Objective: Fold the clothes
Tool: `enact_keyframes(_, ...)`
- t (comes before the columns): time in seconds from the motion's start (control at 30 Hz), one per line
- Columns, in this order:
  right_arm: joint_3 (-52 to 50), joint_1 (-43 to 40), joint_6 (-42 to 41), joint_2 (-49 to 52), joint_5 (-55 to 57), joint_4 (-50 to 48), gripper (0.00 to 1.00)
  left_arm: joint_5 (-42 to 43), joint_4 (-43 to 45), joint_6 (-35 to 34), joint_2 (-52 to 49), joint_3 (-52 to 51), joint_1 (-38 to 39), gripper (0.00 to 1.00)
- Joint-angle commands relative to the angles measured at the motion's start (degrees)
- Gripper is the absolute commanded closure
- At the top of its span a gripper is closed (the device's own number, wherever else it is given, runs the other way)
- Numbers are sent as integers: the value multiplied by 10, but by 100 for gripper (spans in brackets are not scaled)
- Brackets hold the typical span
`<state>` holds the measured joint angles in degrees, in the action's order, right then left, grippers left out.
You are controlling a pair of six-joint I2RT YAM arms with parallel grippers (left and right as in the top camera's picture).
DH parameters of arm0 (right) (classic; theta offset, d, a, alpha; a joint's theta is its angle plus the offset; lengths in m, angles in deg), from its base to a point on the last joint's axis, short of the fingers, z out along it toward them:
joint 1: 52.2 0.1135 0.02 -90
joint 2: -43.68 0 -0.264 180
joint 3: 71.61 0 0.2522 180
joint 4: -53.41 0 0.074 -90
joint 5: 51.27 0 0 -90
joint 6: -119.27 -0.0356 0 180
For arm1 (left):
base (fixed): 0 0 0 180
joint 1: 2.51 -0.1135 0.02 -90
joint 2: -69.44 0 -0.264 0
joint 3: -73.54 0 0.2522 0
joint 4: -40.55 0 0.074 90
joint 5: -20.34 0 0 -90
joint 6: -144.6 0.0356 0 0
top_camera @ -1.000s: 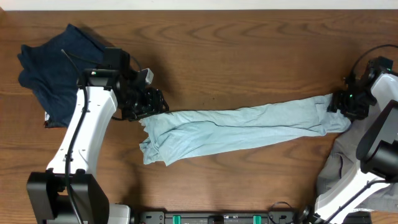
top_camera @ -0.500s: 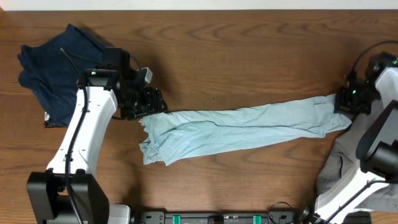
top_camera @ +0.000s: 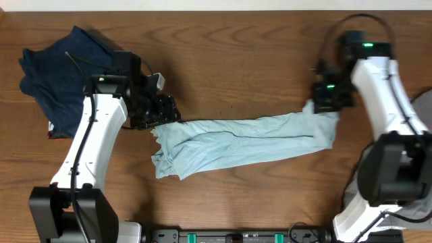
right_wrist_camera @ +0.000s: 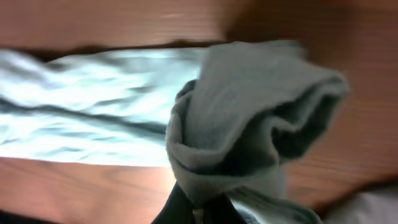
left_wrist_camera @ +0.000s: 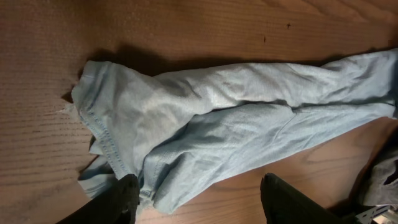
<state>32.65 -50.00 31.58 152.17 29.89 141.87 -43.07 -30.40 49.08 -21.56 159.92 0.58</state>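
With our right fingers [right_wrist_camera: 214, 210] clamped on the bunched, lifted leg end of the light blue trousers [top_camera: 250, 138] stretched across the tabletop [top_camera: 270, 54], we should carry it low and straight toward the far waistband, where our left fingers [left_wrist_camera: 124, 196] stand spread wide, gripping nothing.

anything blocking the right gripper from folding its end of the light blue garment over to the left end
Nothing visible does. Only the light blue garment itself lies between the right gripper and its far end, where the left gripper sits.
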Motion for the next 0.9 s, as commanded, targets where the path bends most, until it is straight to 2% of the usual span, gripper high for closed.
enact_keyframes(0.0,-17,68,-60,3,-9,-11,99,-5,-3,7,3,-3,-2,36)
enact_keyframes(0.2,-48,183,-111,4,-8,-57,99,-5,-3,7,3,-3,-2,36)
enact_keyframes(0.33,-70,234,-130,4,-5,-104,95,-5,-3,7,3,-3,-2,36)
enact_keyframes(0.37,-75,244,-130,4,-5,-115,89,-5,-3,7,3,-3,-2,36)
enact_keyframes(0.4,-78,254,-130,4,-4,-126,78,-5,-3,7,3,-3,-2,36)
enact_keyframes(0.43,-81,264,-130,4,-4,-137,51,-5,-3,7,3,-3,-2,36)
enact_keyframes(0.47,-83,270,-130,4,-5,-144,40,-5,-3,7,3,-3,-2,36)
enact_keyframes(0.5,-83,277,-130,4,-5,-151,36,-5,-4,7,3,-3,-2,36)
enact_keyframes(0.7,-83,292,-104,4,-31,-170,38,-5,-8,7,3,-3,-2,36)
enact_keyframes(0.87,-77,264,-135,2,56,-143,42,-11,-23,8,3,-3,-2,35)
